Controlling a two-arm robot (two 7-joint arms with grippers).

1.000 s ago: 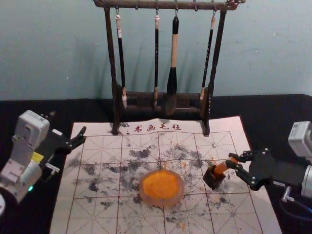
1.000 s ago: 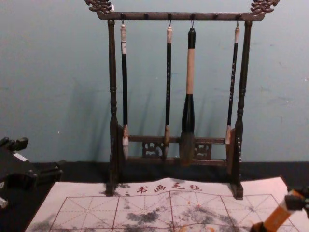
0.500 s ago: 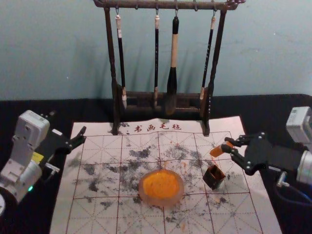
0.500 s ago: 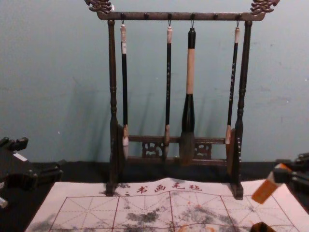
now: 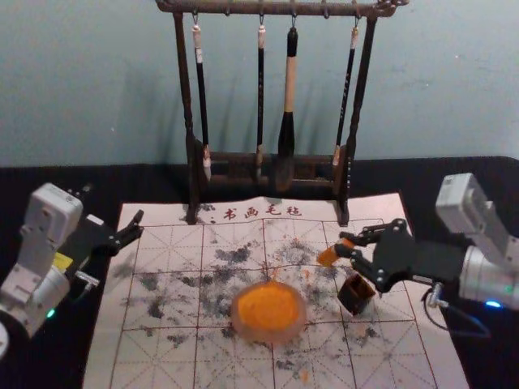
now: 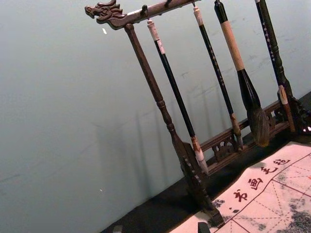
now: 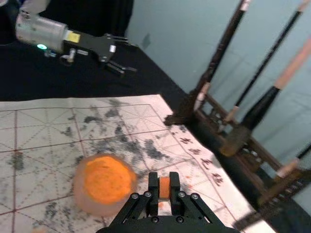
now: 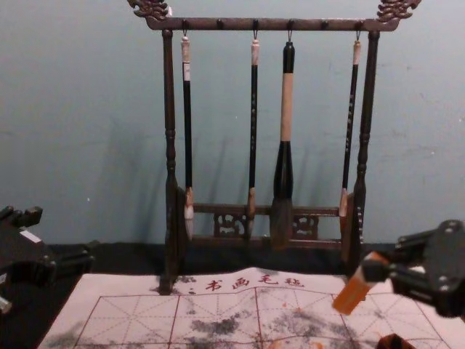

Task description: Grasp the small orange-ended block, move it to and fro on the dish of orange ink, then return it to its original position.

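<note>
And the right claw (image 5: 344,244) has swung in leftward, carrying the block (image 5: 334,254) off the far-right side of the little dark box (image 5: 355,294) and round to its far-left side, well clear of the mouth it was close to at the first look! The grip is narrow, both fingers (image 7: 153,187) clamped on the block's upper end, the lower end poking out past them. It's up in the air, long axis slanting, free end down and to the left. The box sits just beside, open-topped, right where it was. Next out from the claw, the dish (image 5: 268,311) of orange ink: left of the block and closer to the robot, so I'd call for a move left and back, then down. Right arm's the nearer one, and it has the goods. Over on the far left, the left claw (image 5: 139,225) is parked by the mat (image 5: 166,243), fingers wide, nothing in them. Furthest back, the brush rack (image 8: 172,218) stands with its brushes hanging, unmoved.
</note>
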